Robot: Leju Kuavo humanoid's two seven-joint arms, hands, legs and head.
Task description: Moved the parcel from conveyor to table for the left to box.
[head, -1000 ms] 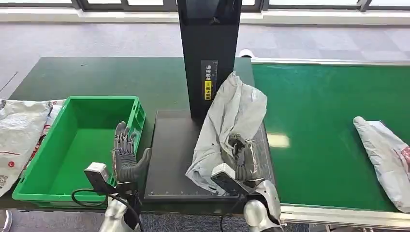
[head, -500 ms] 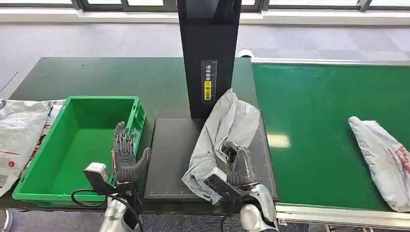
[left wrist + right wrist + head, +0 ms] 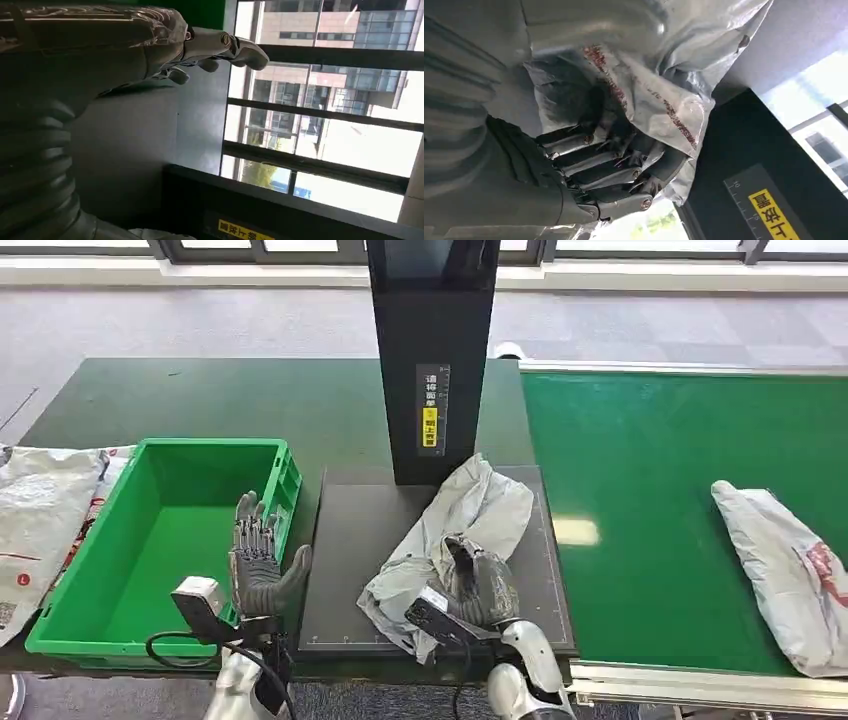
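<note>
Over the last second the right hand [image 3: 478,585] has lowered the grey parcel [image 3: 470,515] from upright to slumped on the black plate [image 3: 345,570] beside the green box [image 3: 150,540] — fingers still clenched in it, so release looks next — while the left hand [image 3: 262,560] waits, fingers spread and holding nothing.

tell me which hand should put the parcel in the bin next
Left, probably. The left hand is open and hangs at the green bin's rim, beside the parcel. The right hand grips that parcel on the black plate, farther from the bin.
</note>
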